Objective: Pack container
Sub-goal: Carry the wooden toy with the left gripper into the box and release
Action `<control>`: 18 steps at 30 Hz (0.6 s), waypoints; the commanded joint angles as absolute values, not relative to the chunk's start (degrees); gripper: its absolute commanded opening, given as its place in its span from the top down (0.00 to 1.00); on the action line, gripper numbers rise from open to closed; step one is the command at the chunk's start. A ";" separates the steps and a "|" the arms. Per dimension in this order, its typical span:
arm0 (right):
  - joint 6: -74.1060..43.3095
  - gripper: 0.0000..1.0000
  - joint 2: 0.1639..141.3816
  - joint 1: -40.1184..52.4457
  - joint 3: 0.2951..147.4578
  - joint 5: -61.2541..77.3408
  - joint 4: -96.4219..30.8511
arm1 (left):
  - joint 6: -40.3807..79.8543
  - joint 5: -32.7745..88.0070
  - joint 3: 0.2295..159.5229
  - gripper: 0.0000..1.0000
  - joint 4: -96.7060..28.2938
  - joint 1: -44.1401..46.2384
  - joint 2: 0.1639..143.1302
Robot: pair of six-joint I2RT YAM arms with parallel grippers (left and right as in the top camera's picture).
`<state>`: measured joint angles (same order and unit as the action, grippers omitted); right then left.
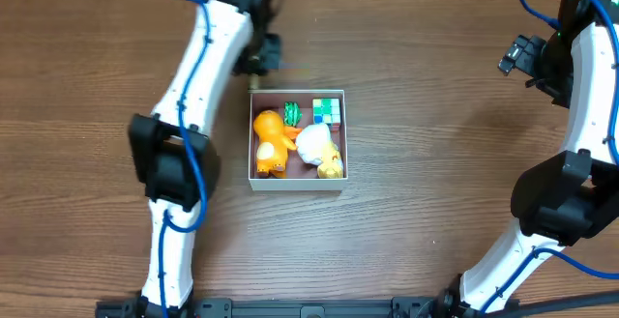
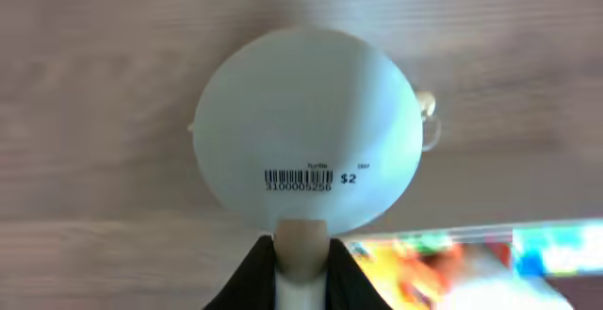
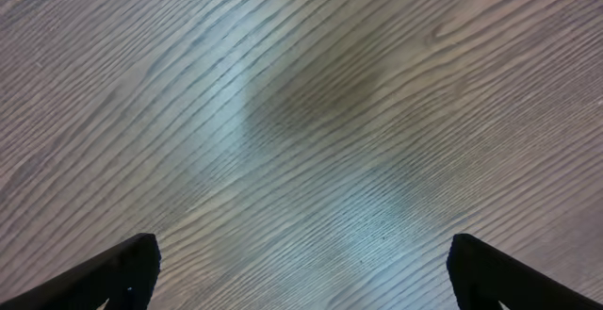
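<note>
The container (image 1: 296, 186) is a small square white box at the table's middle. It holds an orange figure (image 1: 270, 139), a green toy (image 1: 292, 115), a coloured cube (image 1: 328, 109) and a white and yellow toy (image 1: 319, 149). My left gripper (image 1: 262, 57) hovers just behind the box's back-left corner. In the left wrist view it (image 2: 301, 253) is shut on a stub of a round white-bellied toy (image 2: 306, 122) with a barcode sticker. The box's blurred edge (image 2: 443, 234) shows at the lower right there. My right gripper (image 1: 514, 57) (image 3: 301, 272) is open and empty, far right.
The table is brown wood grain (image 3: 311, 112). Both arms' bases stand at the front edge, left (image 1: 164, 289) and right (image 1: 503, 279). Nothing else lies on the table around the box.
</note>
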<state>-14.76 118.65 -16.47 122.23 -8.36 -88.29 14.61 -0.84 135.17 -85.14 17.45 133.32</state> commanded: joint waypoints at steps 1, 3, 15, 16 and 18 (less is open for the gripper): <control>-15.03 0.00 117.78 -16.58 122.28 -8.95 -88.05 | 18.28 1.83 136.51 0.84 -88.90 23.35 133.60; -15.03 0.00 117.78 -16.58 122.28 -8.95 -88.05 | 18.98 2.59 136.51 0.84 -91.18 25.34 133.60; -15.03 0.00 117.78 -16.58 122.28 -8.95 -88.05 | 30.92 5.41 136.22 0.80 -96.82 33.21 133.60; -15.03 0.00 117.78 -16.58 122.28 -8.95 -88.05 | 32.08 4.69 136.22 0.80 -96.82 33.71 133.60; -15.03 0.00 117.78 -16.58 122.28 -8.95 -88.05 | 33.52 3.84 136.22 0.80 -96.82 33.82 133.60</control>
